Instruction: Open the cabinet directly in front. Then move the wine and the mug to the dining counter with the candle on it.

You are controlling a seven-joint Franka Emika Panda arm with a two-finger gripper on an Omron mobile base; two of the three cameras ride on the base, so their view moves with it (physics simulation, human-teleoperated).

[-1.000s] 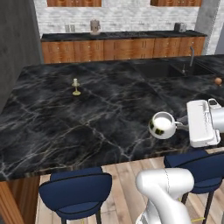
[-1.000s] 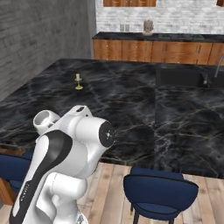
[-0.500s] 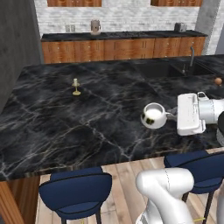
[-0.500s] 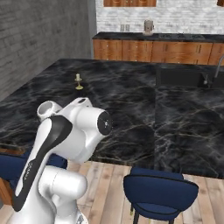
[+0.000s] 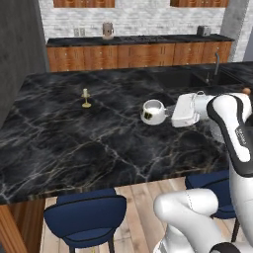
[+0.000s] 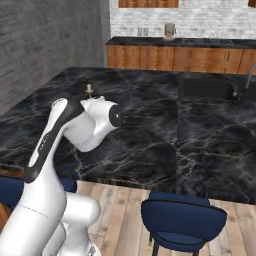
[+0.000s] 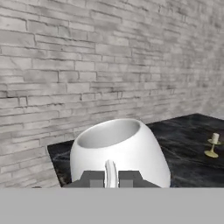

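**Mug carried over the dining bench, held by its handle**

The mug point(image 5: 152, 112) hangs above the black marble dining bench point(image 5: 74, 143), roughly mid-span, clear of the surface as far as the left base view shows. It is held roughly upright, its mouth facing up, with dark marks on its near flank. The tool point(image 5: 171, 112) reaches in from the right and grips it at the right-hand side. In the hand view the two dark fingertips point(image 7: 92, 178) stand close together with the thin white loop of the handle between them, so the tool is nearly closed and pinching the handle.

The candle point(image 5: 86, 98) on its golden holder stands to the left and a little farther back, well apart from the mug. The same candle shows small at the right of the hand view. In the right base view the arm's bulk hides the mug.

As a judgement: the mug looks like glazed ceramic, so light, rigid, smooth and breakable. A pinch on a narrow handle gives little contact, and the rounded body can swing or twist about that grip if moved sharply. It would chip against the hard marble if released from height or set down on its rim. The handle is the sensible hold; the body is wide and round. Before release it needs lowering until its base meets the bench, well away from the candle.
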